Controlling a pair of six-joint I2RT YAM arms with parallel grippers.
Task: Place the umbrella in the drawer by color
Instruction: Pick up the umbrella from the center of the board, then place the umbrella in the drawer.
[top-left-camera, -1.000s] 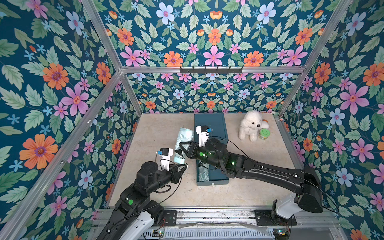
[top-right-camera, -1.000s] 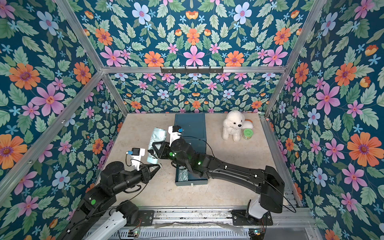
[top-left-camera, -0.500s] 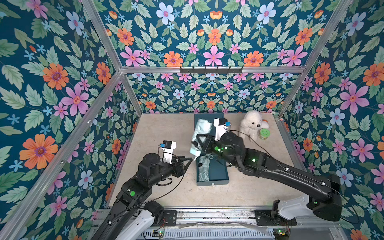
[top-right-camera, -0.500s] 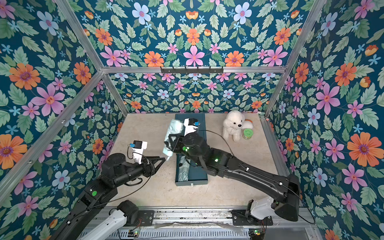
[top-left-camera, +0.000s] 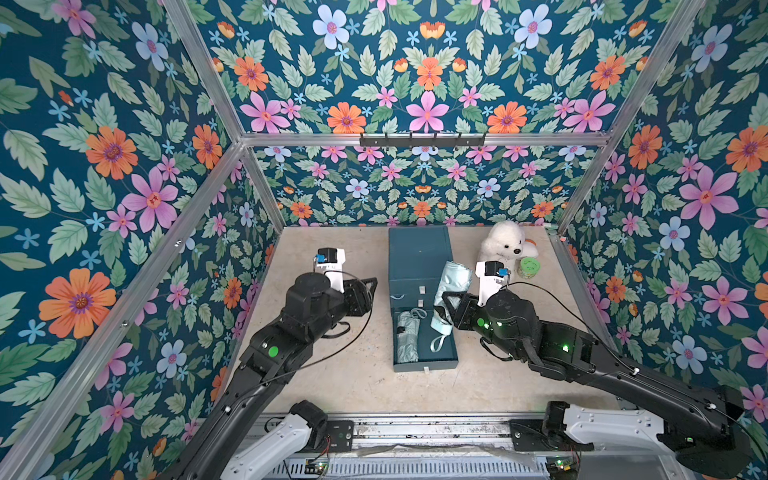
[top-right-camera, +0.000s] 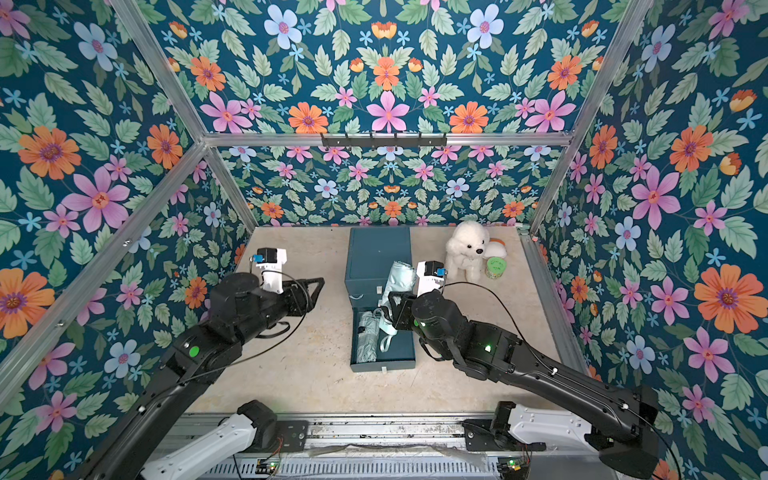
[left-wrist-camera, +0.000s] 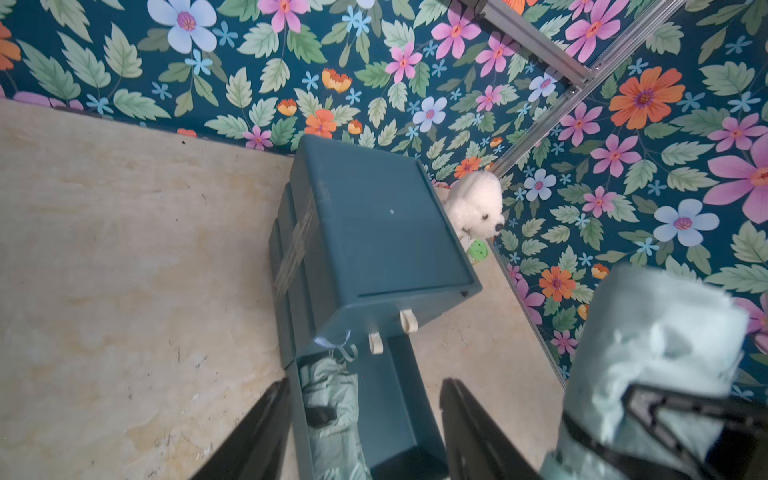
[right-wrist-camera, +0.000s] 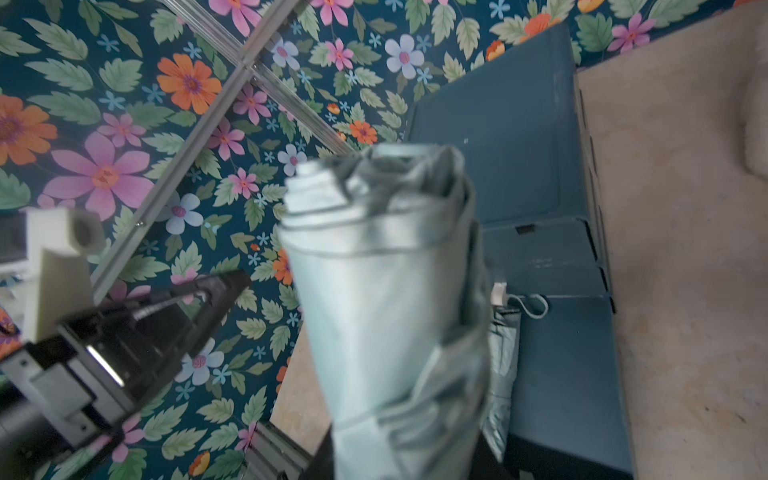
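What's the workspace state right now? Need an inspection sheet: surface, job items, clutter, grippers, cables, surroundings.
Surface: beige tabletop, scuffed, no spills seen.
Job's things: teal drawer unit at the back wall, its bottom drawer pulled open; grey-green umbrella lying inside it; pale mint umbrella, folded, held over the drawer.
Clutter: white plush dog and green-lidded jar beside the unit.
Grippers: left gripper open, empty; right gripper shut on the pale mint umbrella.
Cables: black cable loops off each wrist, no snag seen.
Surroundings: floral walls, aluminium frame, black hook rail.
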